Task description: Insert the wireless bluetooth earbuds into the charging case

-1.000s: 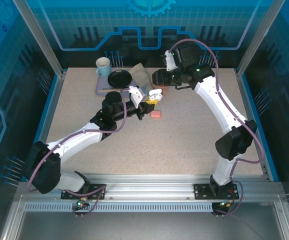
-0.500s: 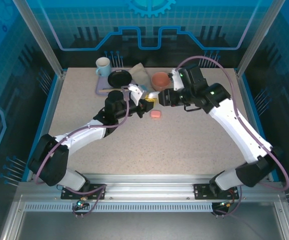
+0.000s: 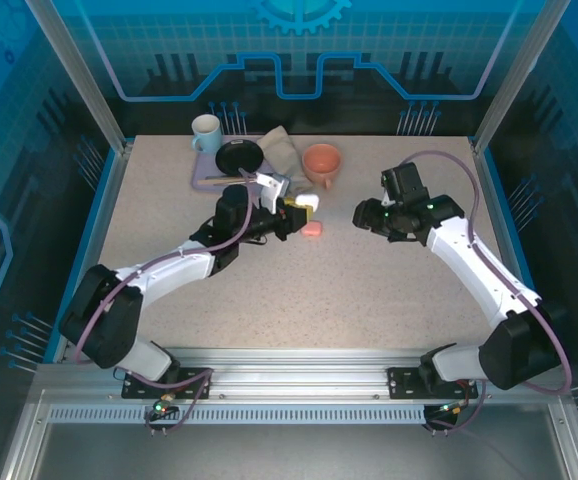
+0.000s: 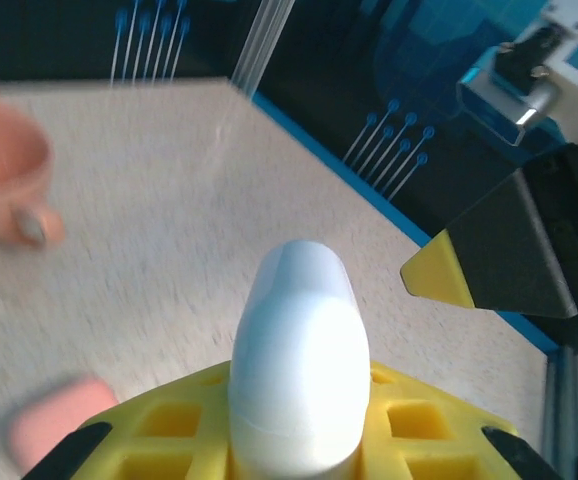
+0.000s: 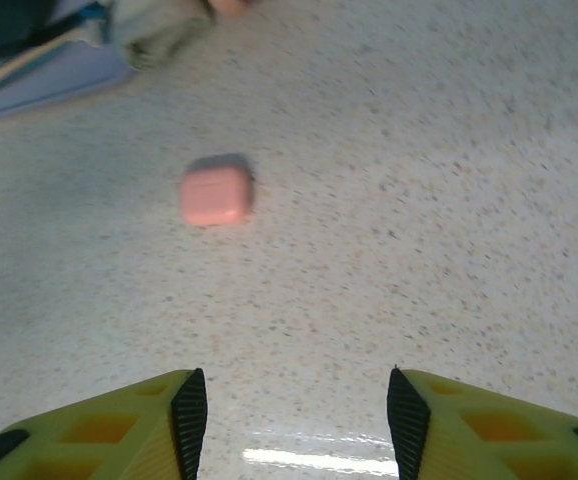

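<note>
The left gripper is clamped on the white case. Its yellow fingers pinch the lower half so the rounded top stands clear of them. I judge this is meant to steady the charging case off the table and present it toward the other arm. In the overhead view the pink case lies flat on the table at about 6 o'clock from the held one, just beside it, probably parked until its turn. The right gripper has its jaws well apart with only bare tabletop between them. In its wrist view the pink case sits at about 11 o'clock from the gap. Overhead it hangs at 3 o'clock of the two cases, near but apart, which looks like a free hand placed to fetch or work next. The pink cup stands at 12 o'clock from the held case. The earbuds are too small to make out, and with both shells looking closed I cannot tell whether any sit inside. The fingers hide the white case's lower half and any hinge. The left wrist view is blurred along its left side. The black-and-yellow wedge at its 3 o'clock may be a finger, though whose I cannot tell.
</note>
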`<state>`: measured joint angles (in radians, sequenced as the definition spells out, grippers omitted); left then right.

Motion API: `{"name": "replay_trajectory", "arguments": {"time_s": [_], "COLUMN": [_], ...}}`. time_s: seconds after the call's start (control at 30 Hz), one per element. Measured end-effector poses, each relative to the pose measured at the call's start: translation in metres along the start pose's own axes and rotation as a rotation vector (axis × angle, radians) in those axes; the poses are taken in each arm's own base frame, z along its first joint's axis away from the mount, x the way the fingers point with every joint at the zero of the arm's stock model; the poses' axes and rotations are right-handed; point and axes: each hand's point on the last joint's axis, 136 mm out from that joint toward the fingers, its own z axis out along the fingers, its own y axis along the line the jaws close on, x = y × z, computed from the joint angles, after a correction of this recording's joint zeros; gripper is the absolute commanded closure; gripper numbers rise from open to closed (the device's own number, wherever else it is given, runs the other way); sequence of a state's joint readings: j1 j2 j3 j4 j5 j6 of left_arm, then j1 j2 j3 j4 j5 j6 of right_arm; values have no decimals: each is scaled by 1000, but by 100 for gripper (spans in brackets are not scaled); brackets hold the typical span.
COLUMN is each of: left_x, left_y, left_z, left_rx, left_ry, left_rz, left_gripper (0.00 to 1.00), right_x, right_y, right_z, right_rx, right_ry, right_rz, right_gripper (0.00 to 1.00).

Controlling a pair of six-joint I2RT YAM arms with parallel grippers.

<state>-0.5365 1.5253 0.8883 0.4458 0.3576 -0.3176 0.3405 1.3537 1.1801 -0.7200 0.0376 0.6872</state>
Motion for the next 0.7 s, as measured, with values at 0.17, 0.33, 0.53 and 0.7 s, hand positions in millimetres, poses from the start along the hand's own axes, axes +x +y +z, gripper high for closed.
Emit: {"name": "replay_trajectory", "arguments": {"time_s": [0.17, 0.33, 0.53, 0.7], "left_x": [76, 142, 163, 191], "left_y": [17, 20, 22, 38], "left_z": [26, 29, 24, 19], "left_rx": [-47, -121, -192, -290], "left_ry": [214, 370, 428, 487], "left_rz": [-328, -557, -691, -769], "left_gripper": [100, 96, 83, 69], "right_x": [12, 17, 15, 13], "right_y": [-17, -24, -23, -22], "right_z": [16, 21, 14, 10], "right_rx": [42, 56, 46, 37], "right_ry": [19, 18, -8, -22], "right_rz": [49, 64, 62, 62], "right_gripper": [46, 46, 45, 45]}}
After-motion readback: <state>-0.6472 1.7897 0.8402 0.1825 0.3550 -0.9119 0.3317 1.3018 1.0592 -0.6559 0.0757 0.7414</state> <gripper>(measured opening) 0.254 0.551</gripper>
